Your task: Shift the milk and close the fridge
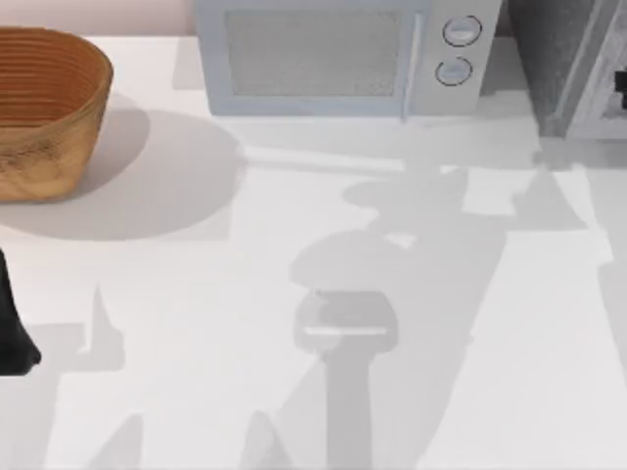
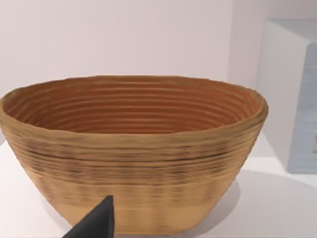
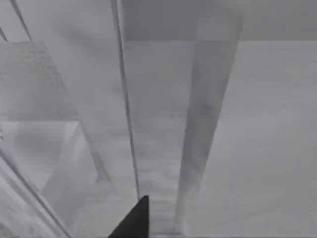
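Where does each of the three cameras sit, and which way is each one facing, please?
Top view: above the table, looking down on basket, microwave and fridge; a dark part of the left arm at the left edge.
Left wrist view: faces the basket; a left claw fingertip shows.
Right wrist view: close on grey fridge panels; a right claw fingertip shows.
Shared: basket, top and left wrist.

Bright, even light with soft shadows

The white counter (image 1: 490, 372) carries grey arm-shaped shadows; the woven tan wicker basket (image 1: 44, 108) casts a rounded shadow toward the right.
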Motion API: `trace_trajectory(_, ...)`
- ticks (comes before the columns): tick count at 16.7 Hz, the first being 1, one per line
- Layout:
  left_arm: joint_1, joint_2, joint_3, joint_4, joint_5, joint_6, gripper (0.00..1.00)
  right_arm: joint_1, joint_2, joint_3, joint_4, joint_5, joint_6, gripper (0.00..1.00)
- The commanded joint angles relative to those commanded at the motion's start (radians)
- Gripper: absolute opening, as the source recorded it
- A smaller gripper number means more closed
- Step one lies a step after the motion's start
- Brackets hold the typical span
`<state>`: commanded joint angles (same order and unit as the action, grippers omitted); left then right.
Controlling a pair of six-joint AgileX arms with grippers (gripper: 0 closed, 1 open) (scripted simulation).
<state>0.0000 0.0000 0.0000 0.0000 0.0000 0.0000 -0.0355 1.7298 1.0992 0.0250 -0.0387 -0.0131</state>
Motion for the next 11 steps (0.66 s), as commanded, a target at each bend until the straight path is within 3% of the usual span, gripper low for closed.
trace_trajectory(7,0.0,0.0,0.0,0.0,0.0,0.0,1.0,-0.002,0.209,0.303,-0.044,0.009,-0.001,1.0)
trace_trajectory(11,0.0,0.0,0.0,0.0,0.0,0.0,1.0,-0.003,0.262,0.353,-0.066,0.014,-0.001,1.0)
